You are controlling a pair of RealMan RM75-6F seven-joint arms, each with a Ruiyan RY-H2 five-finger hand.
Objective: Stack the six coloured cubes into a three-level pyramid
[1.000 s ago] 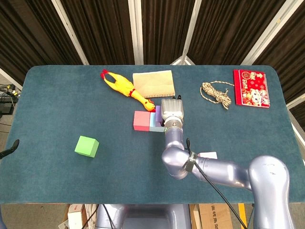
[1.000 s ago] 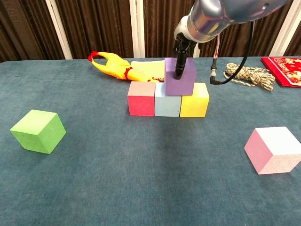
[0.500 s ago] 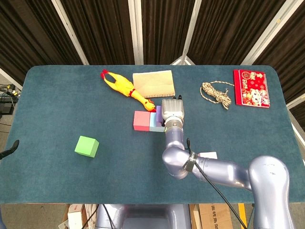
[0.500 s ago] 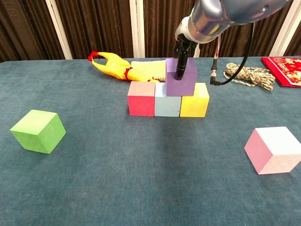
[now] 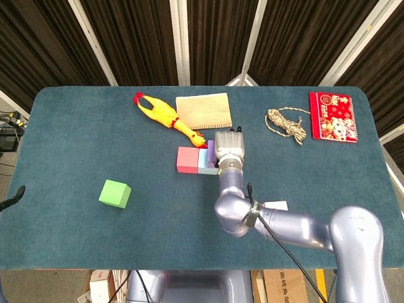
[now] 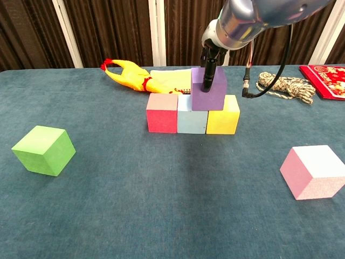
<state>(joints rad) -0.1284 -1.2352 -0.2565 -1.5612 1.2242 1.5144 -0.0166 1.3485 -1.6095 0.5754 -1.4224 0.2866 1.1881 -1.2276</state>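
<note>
Red cube (image 6: 161, 113), light blue cube (image 6: 191, 120) and yellow cube (image 6: 223, 116) stand touching in a row. The purple cube (image 6: 209, 89) rests slightly tilted on the blue and yellow ones. My right hand (image 6: 210, 59) comes down from above and grips it, a dark finger lying on its front face. In the head view the right hand (image 5: 228, 148) covers most of the purple cube (image 5: 210, 150) and the yellow one, beside the red cube (image 5: 187, 159). The green cube (image 6: 43, 150) sits at the near left. At the near right lies the pink cube (image 6: 315, 171). Only a dark finger of my left hand shows, at the head view's left edge.
A rubber chicken (image 5: 163, 115) and a tan notebook (image 5: 202, 111) lie just behind the row. A coil of rope (image 5: 286, 124) and a red packet (image 5: 334, 116) are at the far right. A dark sliver (image 5: 12, 196) of my left hand shows off the table's left edge.
The purple cube has shifted slightly right in my right hand and now sits a little tilted on the bottom row. Nothing else has moved.
</note>
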